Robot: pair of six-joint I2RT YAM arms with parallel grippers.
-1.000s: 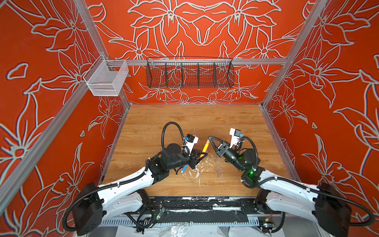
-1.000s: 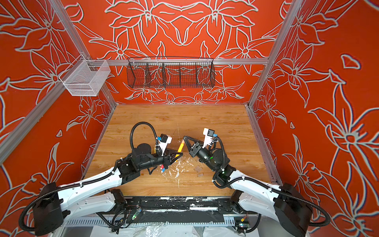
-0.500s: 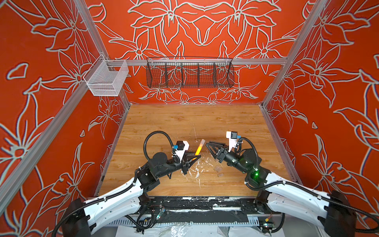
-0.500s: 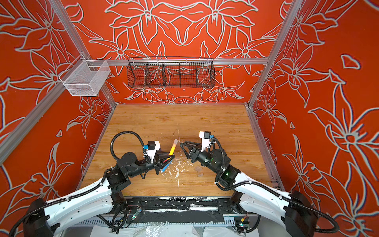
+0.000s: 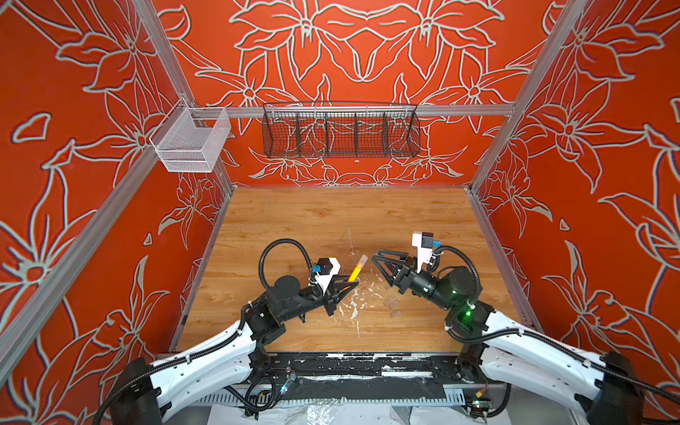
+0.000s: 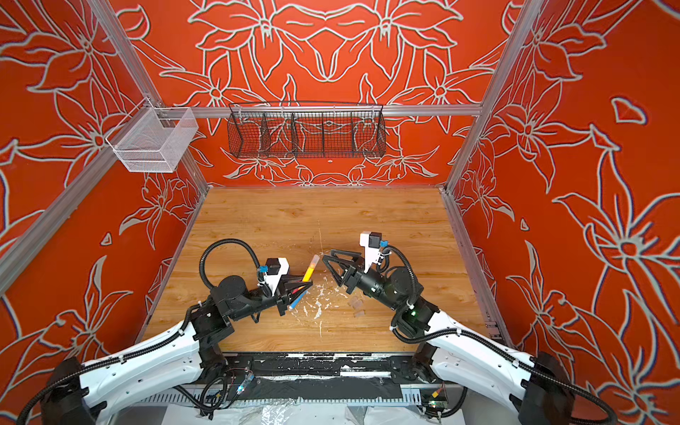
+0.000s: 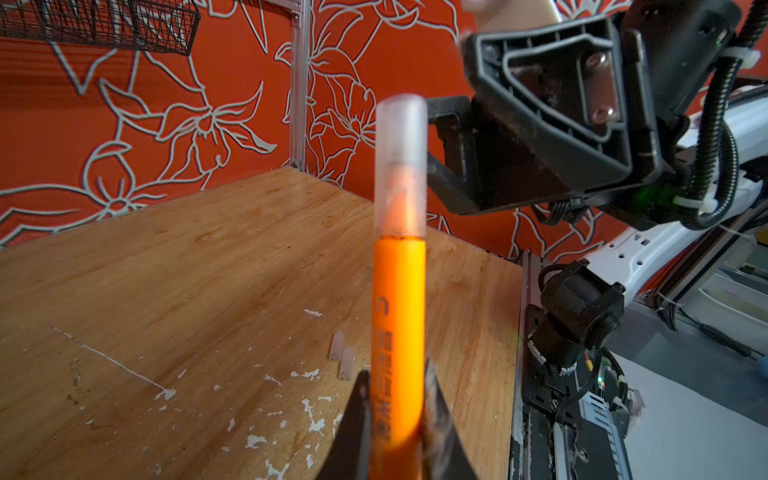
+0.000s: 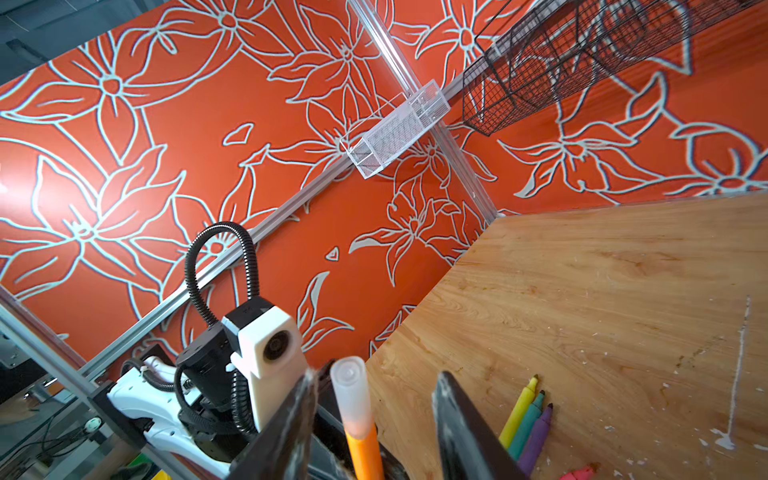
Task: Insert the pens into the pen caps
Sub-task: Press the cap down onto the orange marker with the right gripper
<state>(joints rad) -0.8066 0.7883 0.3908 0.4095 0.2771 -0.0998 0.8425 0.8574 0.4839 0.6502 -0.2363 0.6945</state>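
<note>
An orange pen (image 7: pixel 399 316) stands up between the fingers of my left gripper (image 7: pixel 397 395), which is shut on its barrel. A translucent pen cap (image 7: pixel 401 166) sits over its tip. Both top views show the capped pen (image 5: pixel 356 270) (image 6: pixel 309 272) slanting up from the left gripper (image 5: pixel 349 285) (image 6: pixel 303 286). My right gripper (image 8: pixel 376 378) is open, its fingers on either side of the cap (image 8: pixel 353 399) without touching it. Yellow (image 8: pixel 519 411), green (image 8: pixel 528 424) and purple (image 8: pixel 538 436) pens lie uncapped on the table. Two loose caps (image 5: pixel 390 302) (image 5: pixel 396 313) lie under the right arm.
A pink pen (image 8: pixel 577 473) and a blue pen (image 6: pixel 297 300) lie by the left gripper. White paint flecks (image 5: pixel 353 303) mark the wooden table (image 5: pixel 331 220). A black wire basket (image 5: pixel 340 130) and a white mesh basket (image 5: pixel 189 141) hang on the far walls.
My right gripper has opened and let go of the cap, which stays on the orange pen. The left arm has drawn back to the left with the pen.
</note>
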